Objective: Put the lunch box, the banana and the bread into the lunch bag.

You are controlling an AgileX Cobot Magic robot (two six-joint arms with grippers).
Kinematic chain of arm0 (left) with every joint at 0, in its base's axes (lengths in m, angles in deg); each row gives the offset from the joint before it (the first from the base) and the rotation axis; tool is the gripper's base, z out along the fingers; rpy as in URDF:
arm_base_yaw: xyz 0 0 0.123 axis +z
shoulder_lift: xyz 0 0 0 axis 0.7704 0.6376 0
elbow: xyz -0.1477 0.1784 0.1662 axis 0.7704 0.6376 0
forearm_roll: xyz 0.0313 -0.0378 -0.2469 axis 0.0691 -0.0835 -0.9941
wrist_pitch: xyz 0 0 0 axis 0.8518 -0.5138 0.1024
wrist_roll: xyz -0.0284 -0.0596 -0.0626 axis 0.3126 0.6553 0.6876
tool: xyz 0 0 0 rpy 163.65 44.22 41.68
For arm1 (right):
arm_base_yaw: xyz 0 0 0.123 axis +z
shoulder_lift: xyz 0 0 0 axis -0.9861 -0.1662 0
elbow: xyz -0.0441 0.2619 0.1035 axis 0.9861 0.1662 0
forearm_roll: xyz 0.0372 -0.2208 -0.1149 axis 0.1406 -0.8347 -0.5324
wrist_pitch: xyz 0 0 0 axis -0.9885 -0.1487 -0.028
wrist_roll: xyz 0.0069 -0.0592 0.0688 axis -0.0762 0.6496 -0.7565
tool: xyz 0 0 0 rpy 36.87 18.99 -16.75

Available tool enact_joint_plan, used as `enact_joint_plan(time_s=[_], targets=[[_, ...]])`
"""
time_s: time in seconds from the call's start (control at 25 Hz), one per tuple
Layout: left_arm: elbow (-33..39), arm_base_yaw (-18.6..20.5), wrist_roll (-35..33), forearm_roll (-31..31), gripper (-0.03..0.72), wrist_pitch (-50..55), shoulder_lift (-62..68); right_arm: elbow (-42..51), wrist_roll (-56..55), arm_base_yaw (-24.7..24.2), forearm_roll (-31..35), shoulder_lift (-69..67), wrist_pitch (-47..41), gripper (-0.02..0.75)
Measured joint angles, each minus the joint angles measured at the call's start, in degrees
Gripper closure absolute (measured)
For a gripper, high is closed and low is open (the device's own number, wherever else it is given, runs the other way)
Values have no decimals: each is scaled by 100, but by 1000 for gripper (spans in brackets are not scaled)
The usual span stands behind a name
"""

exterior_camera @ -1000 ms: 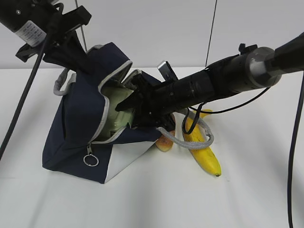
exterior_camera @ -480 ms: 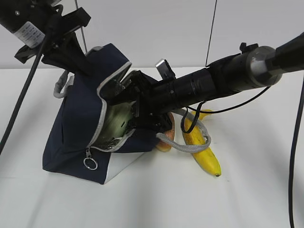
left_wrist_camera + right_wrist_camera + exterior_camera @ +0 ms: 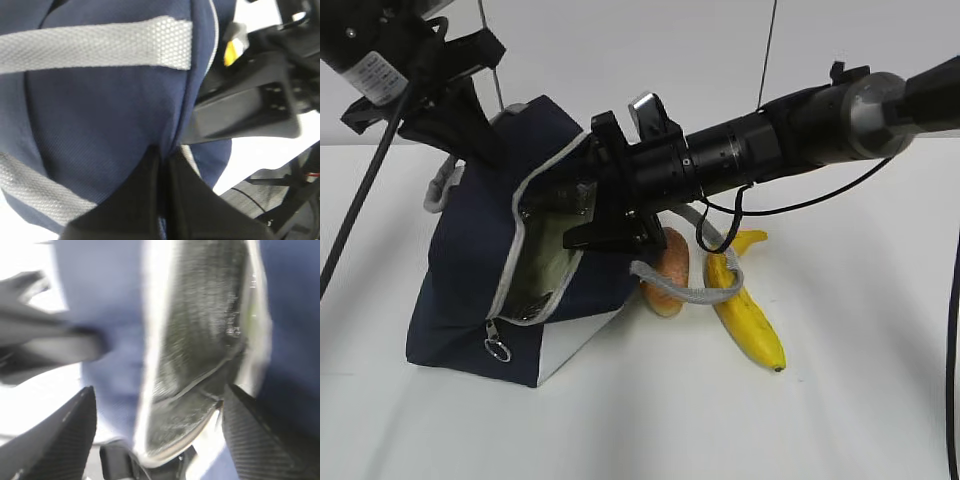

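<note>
- While the lunch bag (image 3: 470, 260) is stood on the white table (image 3: 840, 400), its navy fabric is pinched by the left gripper (image 3: 162, 165).
- The right gripper (image 3: 155, 435) is spread wide at the bag's mouth, empty.
- The banana (image 3: 750, 325) and the bread (image 3: 670, 275) are laid beside the bag, before a white wall (image 3: 620, 50).

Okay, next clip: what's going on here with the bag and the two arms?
The left end effector is shut on the fabric of the navy-blue lunch bag, holding its mouth open. The right end effector, jaws open and empty, sits at the bag's opening. Something pale green shows inside the bag. The yellow banana and the golden-brown bread roll lie on the white table beside it.
</note>
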Motion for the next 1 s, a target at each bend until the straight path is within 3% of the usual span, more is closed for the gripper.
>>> enact_joint_plan(time_s=[0.4, 0.6, 0.76, 1.0], targets=[[0, 0, 0, 587, 688, 47, 0, -46, 176, 0, -573, 797, -75, 158], [0, 0, 0, 628, 688, 47, 0, -46, 220, 0, -1272, 1512, -127, 158], [0, 0, 0, 672, 688, 47, 0, -46, -240, 0, -2567, 2097, -194, 158], [0, 0, 0, 689, 688, 47, 0, -46, -1656, 0, -5063, 2598, -171, 158]])
